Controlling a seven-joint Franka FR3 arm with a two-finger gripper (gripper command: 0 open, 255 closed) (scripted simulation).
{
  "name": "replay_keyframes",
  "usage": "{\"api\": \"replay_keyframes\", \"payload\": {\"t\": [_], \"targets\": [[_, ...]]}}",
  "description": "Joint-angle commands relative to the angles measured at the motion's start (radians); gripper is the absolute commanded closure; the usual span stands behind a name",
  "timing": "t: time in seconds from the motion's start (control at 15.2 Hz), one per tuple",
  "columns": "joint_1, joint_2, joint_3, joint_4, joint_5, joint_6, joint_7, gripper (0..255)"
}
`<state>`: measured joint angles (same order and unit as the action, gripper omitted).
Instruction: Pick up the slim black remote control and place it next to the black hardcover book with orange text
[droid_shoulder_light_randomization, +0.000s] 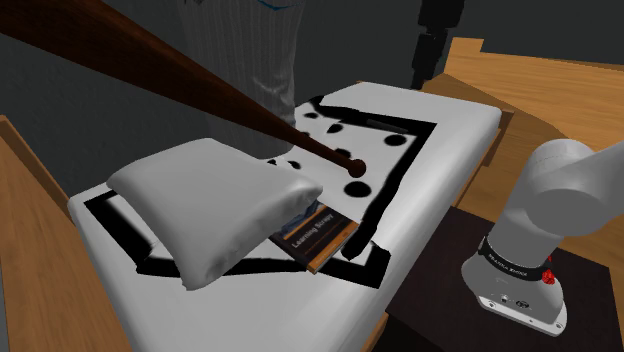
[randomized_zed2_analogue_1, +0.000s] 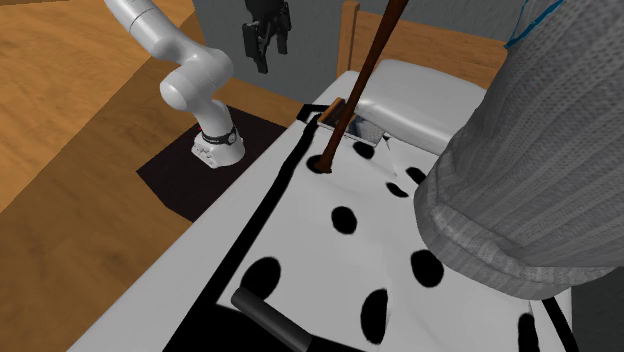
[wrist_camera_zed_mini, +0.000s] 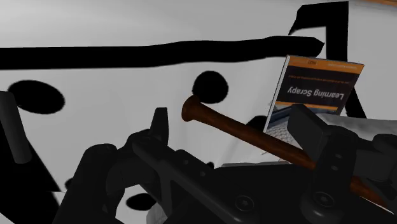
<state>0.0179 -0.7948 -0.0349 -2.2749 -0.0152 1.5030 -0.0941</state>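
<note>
Remote (randomized_zed2_analogue_1: 262, 312), slim black bar

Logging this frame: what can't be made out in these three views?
Book: shoulder view, the pillow covers part; small cover print unreadable.
Remote: second exterior view, one end merges into the black border band.
Bat: shoulder view, barrel cut off by the top-left edge.
Grey garment: second exterior view, cut off by the right edge.

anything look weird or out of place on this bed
A brown wooden bat stands slanted with its knob end on the spotted bed cover, beside the book, which is partly tucked under the white pillow.
</note>
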Motion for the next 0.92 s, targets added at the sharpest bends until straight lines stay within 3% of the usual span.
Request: {"api": "replay_keyframes", "payload": {"t": [0.0,0.86], "targets": [[0.000,0.000,0.000,0.000,0.000,0.000,0.000,0],[-0.068,0.275,-0.228,-0.003,-0.082,0.274,-0.187,0]]}}
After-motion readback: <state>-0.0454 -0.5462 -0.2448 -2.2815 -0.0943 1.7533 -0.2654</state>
